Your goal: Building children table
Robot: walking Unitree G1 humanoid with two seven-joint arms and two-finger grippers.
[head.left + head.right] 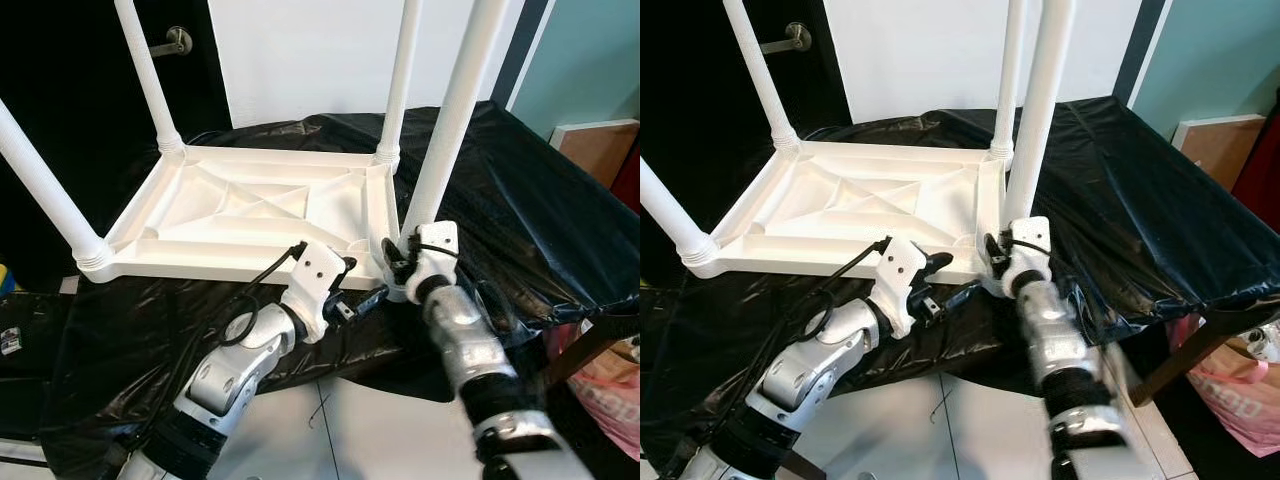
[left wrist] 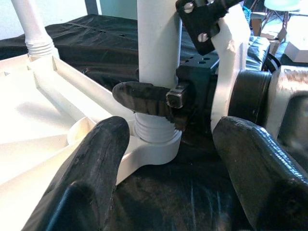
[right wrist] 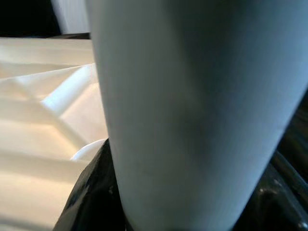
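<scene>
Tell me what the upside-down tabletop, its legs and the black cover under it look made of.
Tabletop: looks like moulded white plastic, matte, with cast ribs on the underside. Legs: apparently the same white plastic, smooth tubes with ridged collars at the base; the right claw grips one. Black cover: thin glossy plastic sheeting, judging by wrinkles and highlights.

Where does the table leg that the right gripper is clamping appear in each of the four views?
Left eye: table leg right of centre, rising from the right gripper.
Right eye: leg centre right.
Left wrist: leg upper centre, the gripper's finger across it.
Right wrist: leg close up.
Shared landmark: white tabletop, upside down.
</scene>
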